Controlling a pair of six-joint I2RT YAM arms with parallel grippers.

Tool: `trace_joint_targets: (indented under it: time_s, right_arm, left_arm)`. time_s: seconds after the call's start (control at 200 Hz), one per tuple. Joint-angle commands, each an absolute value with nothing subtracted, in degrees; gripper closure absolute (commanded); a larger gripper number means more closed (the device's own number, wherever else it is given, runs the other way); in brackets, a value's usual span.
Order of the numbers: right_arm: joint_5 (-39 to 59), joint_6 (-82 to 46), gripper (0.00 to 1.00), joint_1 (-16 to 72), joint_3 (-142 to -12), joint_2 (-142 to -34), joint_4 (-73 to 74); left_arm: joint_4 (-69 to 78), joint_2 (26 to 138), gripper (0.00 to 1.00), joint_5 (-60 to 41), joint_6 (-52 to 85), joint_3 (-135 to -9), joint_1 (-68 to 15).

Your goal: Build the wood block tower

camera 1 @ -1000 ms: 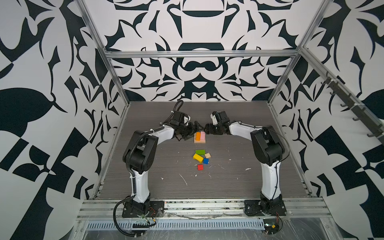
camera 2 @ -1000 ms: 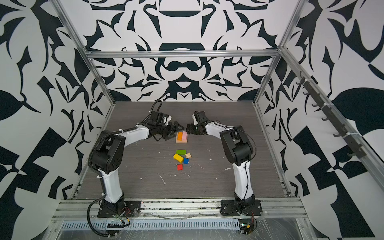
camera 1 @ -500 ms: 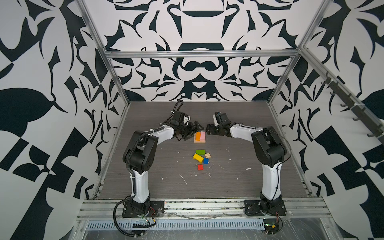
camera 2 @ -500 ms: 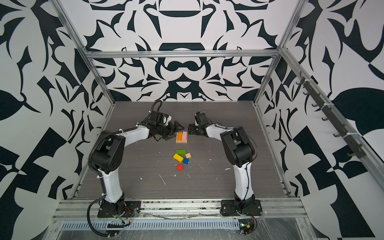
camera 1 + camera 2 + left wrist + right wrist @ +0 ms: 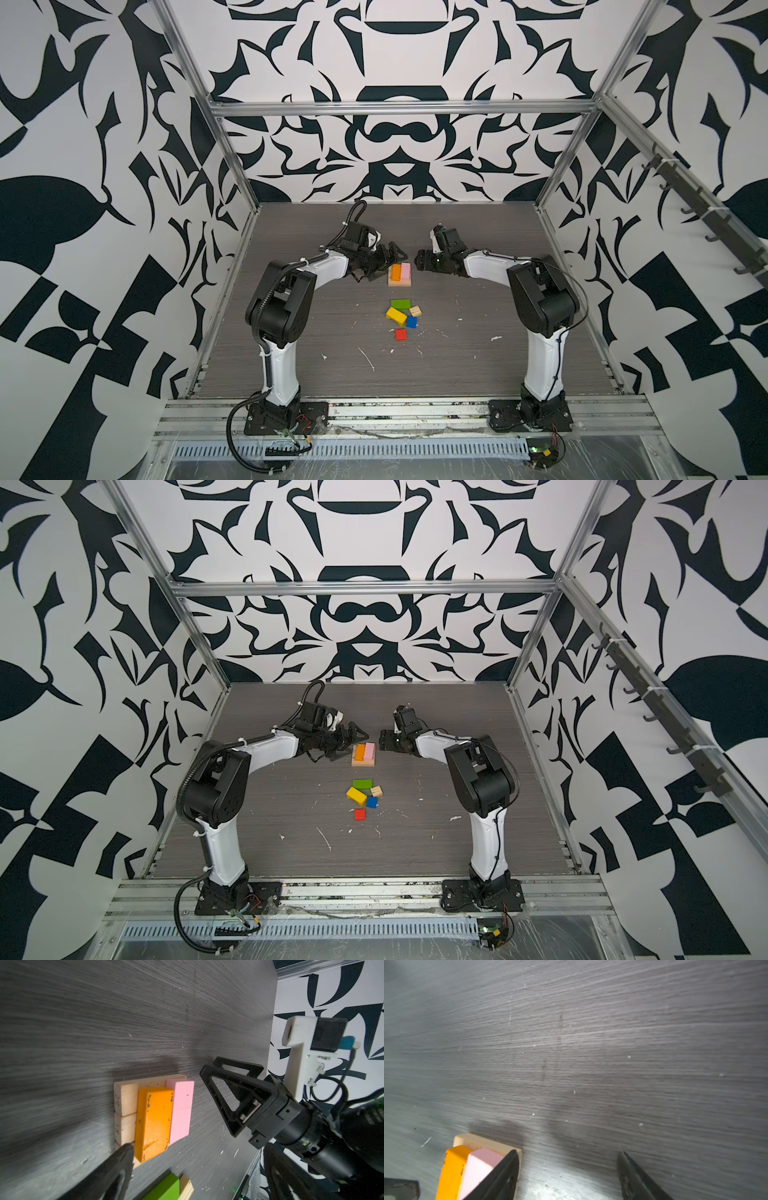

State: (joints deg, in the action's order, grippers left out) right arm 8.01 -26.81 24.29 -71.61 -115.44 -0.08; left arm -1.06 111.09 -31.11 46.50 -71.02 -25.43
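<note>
The tower's start stands in both top views: tan bars (image 5: 400,282) (image 5: 363,762) lie side by side, with an orange block (image 5: 396,272) (image 5: 153,1122) and a pink block (image 5: 405,270) (image 5: 180,1109) on top. My left gripper (image 5: 388,261) (image 5: 198,1151) is open just left of it, one fingertip (image 5: 124,1153) by the bars' end. Open and empty, my right gripper (image 5: 420,266) (image 5: 568,1159) stands a little to the stack's right, apart from the pink block (image 5: 479,1165). Loose green (image 5: 400,304), yellow (image 5: 396,316), blue (image 5: 412,322) and red (image 5: 400,334) blocks and a plain cube (image 5: 415,311) lie nearer the front.
The dark wood-grain table (image 5: 478,316) bears small white flecks. Patterned walls and metal frame posts (image 5: 232,166) close the cell on three sides. The arm bases (image 5: 286,411) sit on the front rail.
My right gripper has drawn back slightly to the right, away from the stack. The left gripper and all blocks have stayed put.
</note>
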Motion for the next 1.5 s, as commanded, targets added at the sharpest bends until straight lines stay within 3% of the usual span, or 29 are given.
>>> trace_joint_targets:
  time_s: [0.0, 1.495]
  right_arm:
    - [10.45, -26.53, 0.22, 24.17, -71.28, -114.96, 0.48]
    - [10.15, -24.12, 0.22, 26.28, -74.0, -116.63, -4.27]
  left_arm:
    - [-0.36, 111.58, 0.0, -31.82, 46.49, -71.81, -25.62]
    - [0.34, 111.07, 0.0, -31.55, 46.85, -70.58, -25.68]
